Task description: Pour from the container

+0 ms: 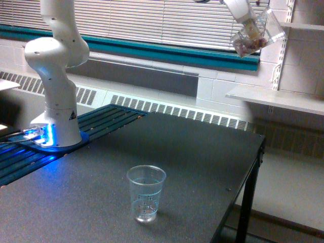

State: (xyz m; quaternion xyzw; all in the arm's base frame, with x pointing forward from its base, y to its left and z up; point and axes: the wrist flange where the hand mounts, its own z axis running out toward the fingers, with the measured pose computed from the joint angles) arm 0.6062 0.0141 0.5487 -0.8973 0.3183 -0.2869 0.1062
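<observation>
The container (pixel 251 36) sits in the upper right of the frame, high above the desk and in front of the window blinds. It is a clear, thin-walled plastic cup, held tilted, with its mouth turned toward the exterior view's right and slightly upward. Reddish-brown and pale bits show through its wall, gathered in the lower part near its base.

The tool (pixel 246 19) comes down from the top edge of the frame at a slant and is closed on the container's upper side. Only its pale end is in view, and how its jaws stand on the cup wall is too small to make out; the cup hangs from it with nothing beneath.

Far below, in the lower middle of the frame, a second clear cup (pixel 146 193) stands upright on the dark speckled desk (pixel 202 162). It tapers toward its foot, has a rolled rim and carries tiny dark specks on its wall. It is well apart from the container, lower and toward the exterior view's left of it.

At the left of the frame the white arm base (pixel 54 91) rises from the desk, with a blue glow at its foot. A pale shelf (pixel 276 98) runs along the wall at the right, below the container.
</observation>
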